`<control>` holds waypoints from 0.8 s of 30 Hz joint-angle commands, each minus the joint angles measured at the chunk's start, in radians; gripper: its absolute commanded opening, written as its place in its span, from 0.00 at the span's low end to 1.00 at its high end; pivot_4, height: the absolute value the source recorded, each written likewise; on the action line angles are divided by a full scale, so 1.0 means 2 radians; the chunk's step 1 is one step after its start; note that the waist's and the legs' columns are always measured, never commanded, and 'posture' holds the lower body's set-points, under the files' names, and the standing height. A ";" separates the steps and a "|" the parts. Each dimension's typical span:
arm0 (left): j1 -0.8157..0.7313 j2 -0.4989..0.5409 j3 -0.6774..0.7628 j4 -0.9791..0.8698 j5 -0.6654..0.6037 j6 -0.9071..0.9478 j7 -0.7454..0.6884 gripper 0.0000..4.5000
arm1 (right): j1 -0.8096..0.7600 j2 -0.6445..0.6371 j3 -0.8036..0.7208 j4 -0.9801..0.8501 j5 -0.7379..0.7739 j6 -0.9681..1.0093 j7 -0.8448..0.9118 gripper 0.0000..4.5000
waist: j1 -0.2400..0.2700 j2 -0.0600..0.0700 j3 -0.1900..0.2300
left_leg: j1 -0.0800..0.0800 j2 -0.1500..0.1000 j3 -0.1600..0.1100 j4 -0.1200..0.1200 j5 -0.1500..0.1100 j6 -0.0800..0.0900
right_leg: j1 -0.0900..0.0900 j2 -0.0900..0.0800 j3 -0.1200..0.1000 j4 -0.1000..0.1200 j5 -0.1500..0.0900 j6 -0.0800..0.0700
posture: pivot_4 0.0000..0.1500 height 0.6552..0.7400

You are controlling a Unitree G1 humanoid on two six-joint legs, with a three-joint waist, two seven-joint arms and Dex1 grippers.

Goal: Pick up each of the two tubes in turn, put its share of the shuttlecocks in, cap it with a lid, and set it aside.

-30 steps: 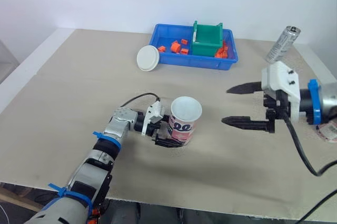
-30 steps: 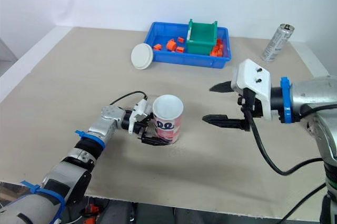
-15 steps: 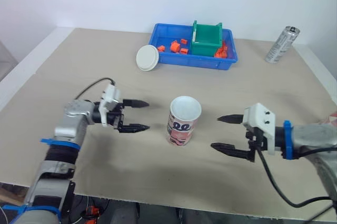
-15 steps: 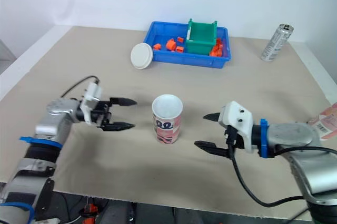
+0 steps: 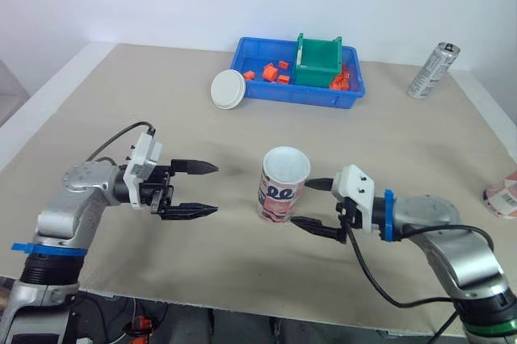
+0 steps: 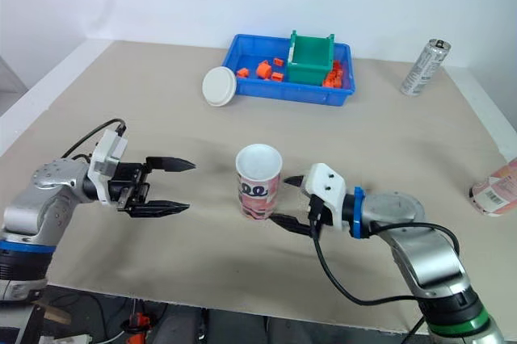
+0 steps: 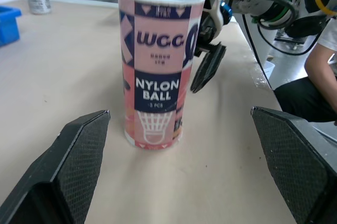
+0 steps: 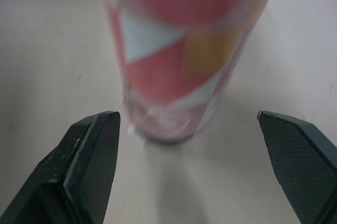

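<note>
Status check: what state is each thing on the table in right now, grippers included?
Tube: upright, uncapped, not held.
Second tube: upright.
Lid: leaning against the blue bin, capping nothing.
Can: upright.
Left gripper: open, empty.
Right gripper: open, empty, close beside the first tube.

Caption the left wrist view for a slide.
Upright shuttlecock tube framed by the open left gripper, the open right gripper just beyond it.

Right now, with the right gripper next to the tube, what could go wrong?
1. The tube stands free and upright; the open right gripper sits low at its side, so a finger could knock it over.
2. The other tube stands near the right edge of the table and might be knocked off.
</note>
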 commanded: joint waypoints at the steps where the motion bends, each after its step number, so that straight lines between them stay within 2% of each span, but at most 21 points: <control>1: 0.009 0.009 0.014 -0.029 -0.015 0.007 0.013 0.99 | -0.024 0.016 0.014 0.018 0.001 -0.014 0.006 1.00 | 0.000 0.000 0.000 | 0.000 0.000 0.000 0.000 0.000 0.000 | 0.000 0.000 0.000 0.000 0.000 0.000 | 1.00 0.85; 5: 0.019 0.011 0.011 -0.042 -0.016 0.009 0.019 0.99 | -0.042 0.042 0.026 0.037 0.024 -0.002 0.020 1.00 | 0.000 0.000 0.000 | 0.000 0.000 0.000 0.000 0.000 0.000 | 0.000 0.000 0.000 0.000 0.000 0.000 | 1.00 0.85; 19: 0.014 0.008 0.003 -0.037 -0.018 0.011 0.027 0.99 | -0.078 0.101 0.063 0.086 0.011 -0.026 0.022 1.00 | 0.000 0.000 0.000 | 0.000 0.000 0.000 0.000 0.000 0.000 | 0.000 0.000 0.000 0.000 0.000 0.000 | 1.00 0.85; 20: 0.013 0.008 0.002 -0.035 -0.017 0.011 0.027 1.00 | -0.077 0.102 0.063 0.085 0.012 -0.026 0.024 0.88 | 0.000 0.000 0.000 | 0.000 0.000 0.000 0.000 0.000 0.000 | 0.000 0.000 0.000 0.000 0.000 0.000 | 1.00 0.85; 21: 0.012 0.007 0.001 -0.034 -0.016 0.010 0.027 1.00 | -0.076 0.102 0.062 0.085 0.012 -0.026 0.024 0.82 | 0.000 0.000 0.000 | 0.000 0.000 0.000 0.000 0.000 0.000 | 0.000 0.000 0.000 0.000 0.000 0.000 | 1.00 0.85; 23: 0.011 0.007 -0.001 -0.033 -0.015 0.009 0.027 1.00 | -0.075 0.101 0.060 0.083 0.012 -0.024 0.023 0.62 | 0.000 0.000 0.000 | 0.000 0.000 0.000 0.000 0.000 0.000 | 0.000 0.000 0.000 0.000 0.000 0.000 | 1.00 0.85; 24: 0.009 0.006 -0.003 -0.031 -0.015 0.009 0.027 1.00 | -0.075 0.100 0.057 0.082 0.014 -0.018 0.021 0.55 | 0.000 0.000 0.000 | 0.000 0.000 0.000 0.000 0.000 0.000 | 0.000 0.000 0.000 0.000 0.000 0.000 | 1.00 0.85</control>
